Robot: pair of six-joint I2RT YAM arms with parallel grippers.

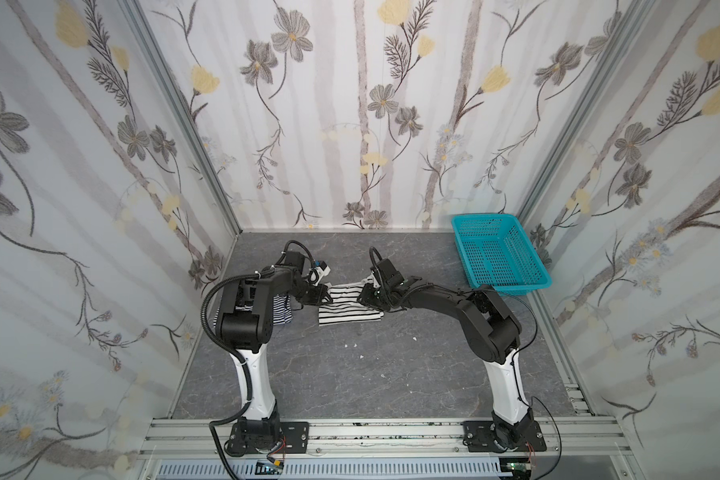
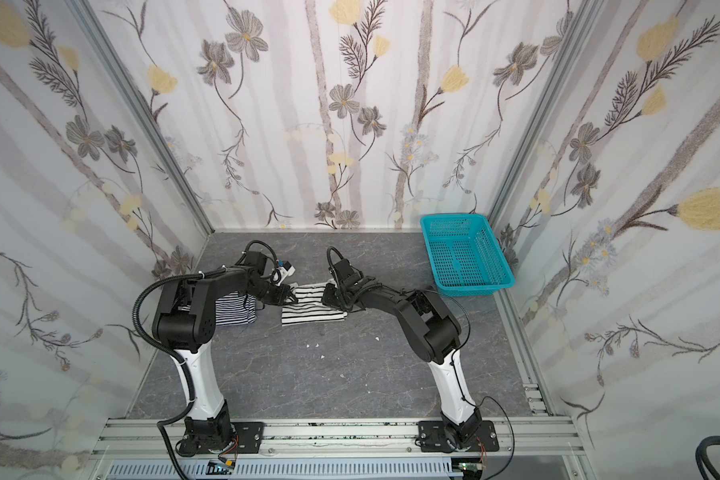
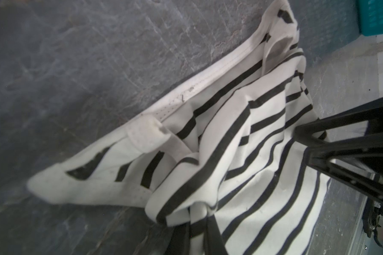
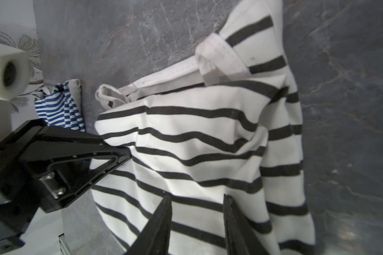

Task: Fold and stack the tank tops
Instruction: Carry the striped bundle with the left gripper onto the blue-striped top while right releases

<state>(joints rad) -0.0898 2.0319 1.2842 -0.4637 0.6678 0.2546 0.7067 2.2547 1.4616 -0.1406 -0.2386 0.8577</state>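
Soft wide-striped black-and-white tank top [image 1: 350, 313]: lies on grey marbled counter [image 1: 371, 374] between both arms, stripes running arm to arm. Left edge: clamped in left pincer [image 1: 324, 297]. Right edge: under right pincer [image 4: 197, 198], jaws apart. Folded thin-striped navy-and-white tank top [image 1: 282, 312]: just beside, leftward, nearer the left arm.

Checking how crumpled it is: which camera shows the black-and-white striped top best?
The right wrist view: the black-and-white top fills most of the picture, with wrinkles and stripes plain. The left wrist view shows a bunched end close up. In both top views it is small, its ends hidden.
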